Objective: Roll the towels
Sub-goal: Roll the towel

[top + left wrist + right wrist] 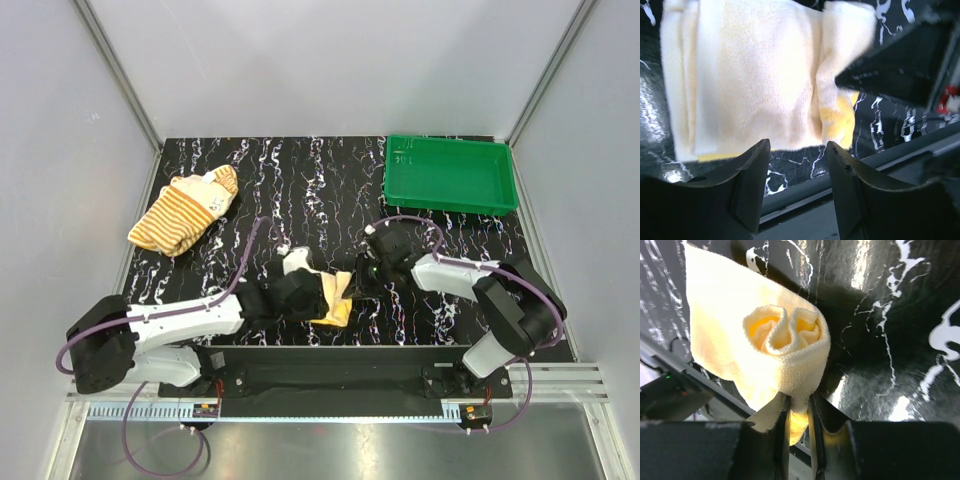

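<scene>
A plain bright yellow soft cloth towel (335, 312) lies partly rolled at the lower centre of the frame on the black, white-veined marble-patterned table (300, 190), between two black-and-white robot arms. The right tool (797, 412) is pinching a loose flap at the roll's lower edge; its wrist view shows the cloth curled into a loose spiral, the folded core facing the lens. The left tool (799, 150) stands spread, its two dark fingers (752, 175) apart with bare table between them and the towel's near edge just beyond their tips, gripping nothing. In the left wrist view the cloth looks pale and washed out, and the right tool's dark body comes in from the upper right to meet the towel's right edge. The larger orange-yellow and cream striped cloth towel (185, 212) lies crumpled at the upper left of the table, well apart from both arms. A green rectangular plastic tray (450, 180) sits at the upper right.
</scene>
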`<state>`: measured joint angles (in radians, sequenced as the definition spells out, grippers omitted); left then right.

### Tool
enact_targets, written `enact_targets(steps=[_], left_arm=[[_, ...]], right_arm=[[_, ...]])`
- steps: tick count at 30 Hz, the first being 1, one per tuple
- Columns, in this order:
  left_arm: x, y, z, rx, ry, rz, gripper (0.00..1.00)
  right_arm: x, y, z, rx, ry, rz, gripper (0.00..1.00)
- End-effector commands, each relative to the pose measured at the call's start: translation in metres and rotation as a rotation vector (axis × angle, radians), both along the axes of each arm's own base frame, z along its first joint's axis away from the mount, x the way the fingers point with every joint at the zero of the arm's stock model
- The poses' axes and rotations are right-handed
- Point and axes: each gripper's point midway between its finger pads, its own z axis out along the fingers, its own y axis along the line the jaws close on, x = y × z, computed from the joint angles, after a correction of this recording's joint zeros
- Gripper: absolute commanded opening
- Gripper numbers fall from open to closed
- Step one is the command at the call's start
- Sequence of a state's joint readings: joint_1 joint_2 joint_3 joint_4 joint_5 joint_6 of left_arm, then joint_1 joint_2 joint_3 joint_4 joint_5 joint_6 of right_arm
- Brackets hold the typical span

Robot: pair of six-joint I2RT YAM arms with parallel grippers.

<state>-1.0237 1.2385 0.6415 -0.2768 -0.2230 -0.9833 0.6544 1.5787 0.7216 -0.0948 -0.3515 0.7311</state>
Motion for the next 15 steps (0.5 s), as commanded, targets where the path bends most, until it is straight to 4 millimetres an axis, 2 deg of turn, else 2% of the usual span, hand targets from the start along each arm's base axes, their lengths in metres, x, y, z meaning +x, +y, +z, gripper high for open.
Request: enact_targets(steps=[1,4,5,7,8,9,15], left_arm=[[0.003,0.0,0.038,0.194,-0.256,-0.082,0.54],[0.002,-0.011,0.048,0.278,-0.361,-0.124,0.54],[-0.005,-0.023,0.057,0.272,-0.393,-0.155,0.54],[-0.012,-0.037,0.054,0.32,-0.445,-0.223,0.55],[-0.012,-0.047,0.061,0.309,-0.463,-0.23,0.55],[-0.012,-0.052,0.053,0.35,-0.474,-0.263,0.55],[-0.021,-0.086,0.044,0.43,-0.531,-0.341,0.56]], right_arm=[[-0.002,-0.014,0.006,-0.137,-0.019,0.017,0.17],[-0.005,-0.013,0.009,-0.184,-0.005,0.038,0.17],[-0.004,-0.014,0.012,-0.209,0.0,0.042,0.18],[-0.006,-0.014,0.011,-0.244,0.007,0.054,0.17],[-0.007,-0.013,0.014,-0.255,0.014,0.06,0.18],[-0.008,-0.013,0.012,-0.271,0.026,0.066,0.17],[-0.011,-0.012,0.012,-0.314,0.06,0.087,0.17]])
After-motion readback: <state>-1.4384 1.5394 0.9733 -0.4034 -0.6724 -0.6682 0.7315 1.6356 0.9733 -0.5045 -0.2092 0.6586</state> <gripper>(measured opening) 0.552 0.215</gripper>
